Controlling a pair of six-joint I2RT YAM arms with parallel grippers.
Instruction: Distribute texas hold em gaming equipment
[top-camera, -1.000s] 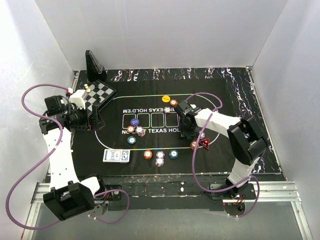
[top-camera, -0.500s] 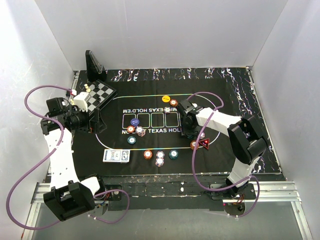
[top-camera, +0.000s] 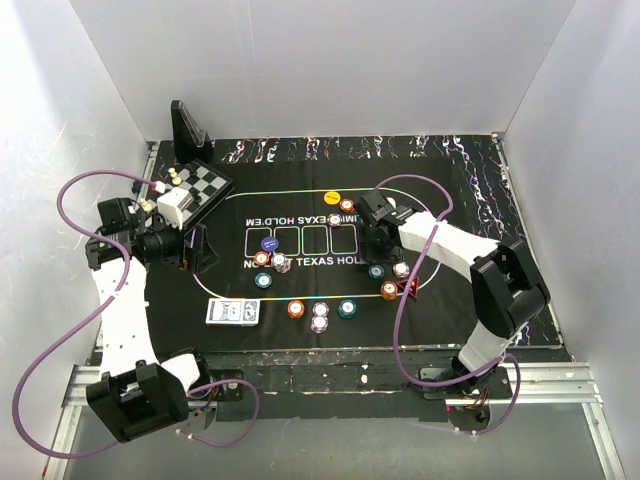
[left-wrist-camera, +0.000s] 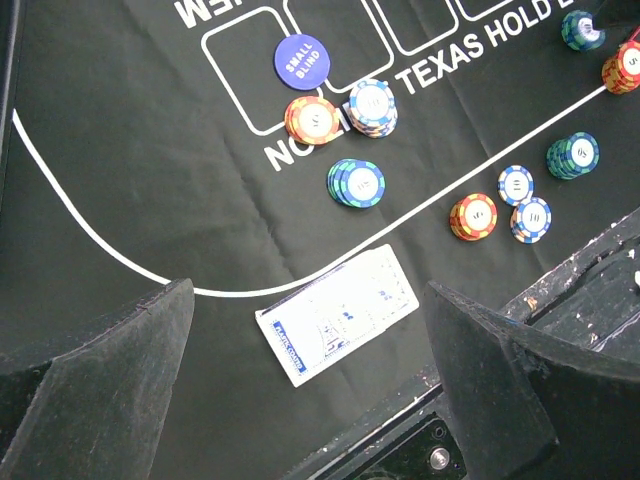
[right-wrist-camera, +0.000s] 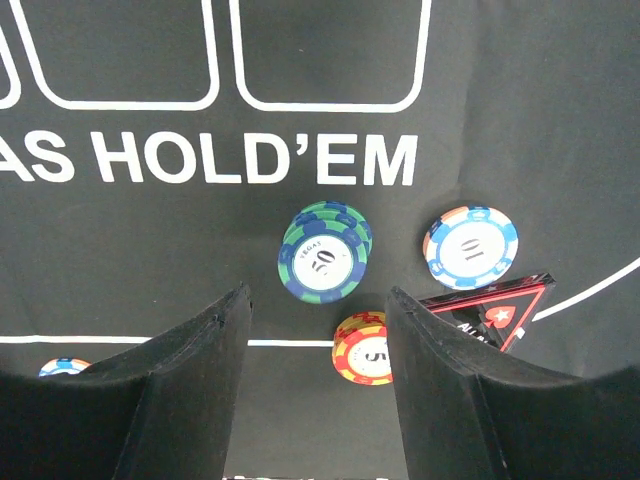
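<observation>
On the right half of the black mat (top-camera: 290, 185), the right gripper (right-wrist-camera: 318, 303) hangs low over the chips, jaws apart and nothing between them. A green-and-blue chip stack (right-wrist-camera: 323, 252) lies just beyond its fingertips, clear of both. To that stack's right sits a white-and-blue chip (right-wrist-camera: 470, 247), with the red triangle marker (right-wrist-camera: 495, 305) just beside it on the near side. A red-and-yellow chip (right-wrist-camera: 362, 348) lies near the right finger, which partly hides it.

Left side: the left gripper (left-wrist-camera: 308, 295) is held above the mat, jaws spread wide and empty. The pack of playing cards (left-wrist-camera: 337, 325) lies flat on the mat below the gap between its fingers, near the mat's near edge. Beyond it, a blue disc (left-wrist-camera: 300, 60) printed SMALL BLIND rests on a printed card box, with an orange chip (left-wrist-camera: 312, 120), a white stack (left-wrist-camera: 372, 105) and a teal stack (left-wrist-camera: 356, 183) close by.

The top view shows the yellow disc (top-camera: 333, 196) at the far side of the printed oval. A short row of orange, white and teal chips (top-camera: 320, 312) lies along the near side. The chessboard (top-camera: 198, 187) sits at the far left corner, just beyond the left wrist.
</observation>
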